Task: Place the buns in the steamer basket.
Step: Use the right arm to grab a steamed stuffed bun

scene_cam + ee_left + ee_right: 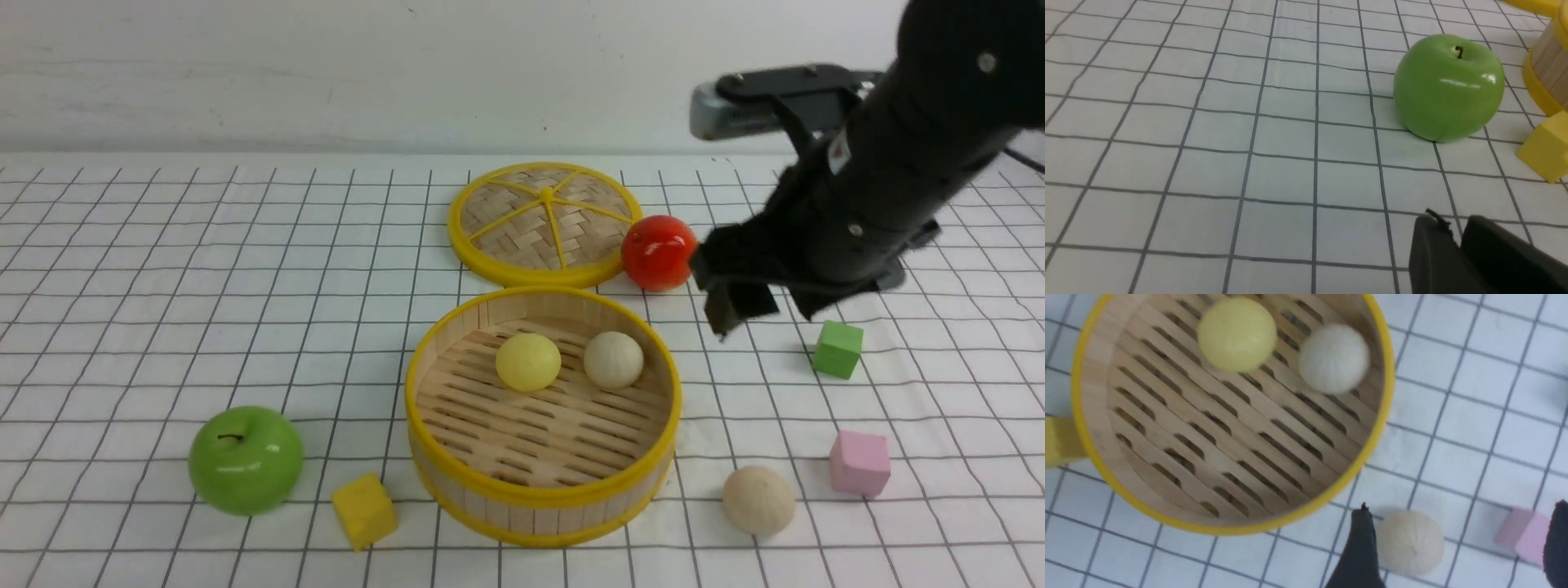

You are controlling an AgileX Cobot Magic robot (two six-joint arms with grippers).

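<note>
Right gripper point(771, 300), wide open and empty, hangs off the steamer basket point(543, 492)'s far-right rim. Beige bun point(758, 500) lies off its near-right rim (toward the robot).

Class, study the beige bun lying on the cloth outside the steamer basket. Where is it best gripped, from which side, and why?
I would grip the beige bun across its widest middle, coming straight down from above. It is a smooth dome resting on the cloth, without a handle, and the steamer basket and pink cube stand apart, leaving fingers room either side.
</note>
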